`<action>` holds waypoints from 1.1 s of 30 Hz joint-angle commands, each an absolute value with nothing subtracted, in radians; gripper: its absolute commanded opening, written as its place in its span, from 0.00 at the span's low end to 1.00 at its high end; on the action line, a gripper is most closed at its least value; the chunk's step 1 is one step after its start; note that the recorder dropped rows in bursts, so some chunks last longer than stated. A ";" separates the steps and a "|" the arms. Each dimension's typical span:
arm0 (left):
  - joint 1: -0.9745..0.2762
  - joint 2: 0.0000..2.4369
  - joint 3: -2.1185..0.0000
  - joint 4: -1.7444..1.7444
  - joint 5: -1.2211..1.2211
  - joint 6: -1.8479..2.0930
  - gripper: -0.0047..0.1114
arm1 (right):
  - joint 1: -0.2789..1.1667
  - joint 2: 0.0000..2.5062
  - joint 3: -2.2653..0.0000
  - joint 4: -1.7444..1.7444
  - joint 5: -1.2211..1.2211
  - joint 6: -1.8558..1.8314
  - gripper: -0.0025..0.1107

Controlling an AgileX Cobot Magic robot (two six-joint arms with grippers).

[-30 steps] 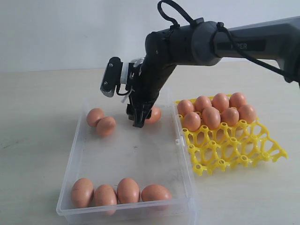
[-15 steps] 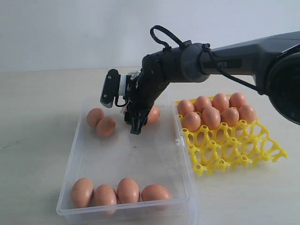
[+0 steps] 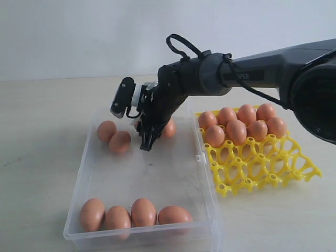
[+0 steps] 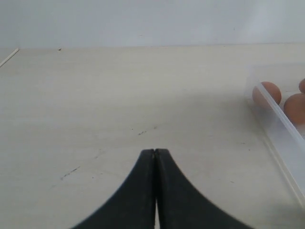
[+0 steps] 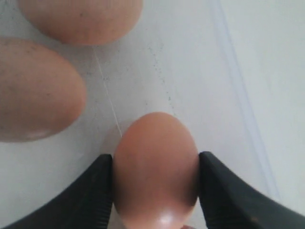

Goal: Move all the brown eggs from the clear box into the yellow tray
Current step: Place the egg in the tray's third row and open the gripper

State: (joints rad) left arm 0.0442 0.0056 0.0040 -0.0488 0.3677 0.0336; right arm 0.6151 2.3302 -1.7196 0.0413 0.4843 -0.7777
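The clear box [image 3: 209, 195] lies left of the yellow tray [image 3: 262, 168]. Several brown eggs [image 3: 239, 128] fill the tray's far cups. In the box, a pair of eggs [image 3: 114, 137] lies at the far left and a row of several eggs [image 3: 134, 214] along the near wall. My right gripper [image 3: 147, 139] is low in the box's far part, shut on one brown egg [image 5: 156, 171]; both fingers press its sides. That egg [image 3: 169, 127] peeks out behind the fingers. My left gripper [image 4: 156, 151] is shut and empty over bare table.
The tray's near cups [image 3: 252, 176] hold nothing. In the left wrist view the box's wall [image 4: 281, 129] and two eggs [image 4: 269, 93] show at the side. The pair of eggs [image 5: 38, 90] lies left of the held one.
The right arm has lowered and shifted left inside the box. The egg between its fingers has shifted left with it.
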 commanded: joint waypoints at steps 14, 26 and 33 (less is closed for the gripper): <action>0.039 0.000 0.000 -0.054 0.354 0.028 0.04 | 0.497 1.686 -0.621 0.020 -0.539 0.024 0.02; 0.039 0.000 0.000 -0.054 0.354 0.028 0.04 | 0.439 1.693 -0.523 0.020 -0.588 0.213 0.02; 0.039 0.000 0.000 -0.054 0.354 0.028 0.04 | 0.439 1.771 -0.527 0.000 -0.567 0.346 0.02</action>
State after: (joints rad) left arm 0.0442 0.0056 0.0040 -0.0488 0.3677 0.0336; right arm 0.4439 1.7423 -0.5291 0.0276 -0.5640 0.3000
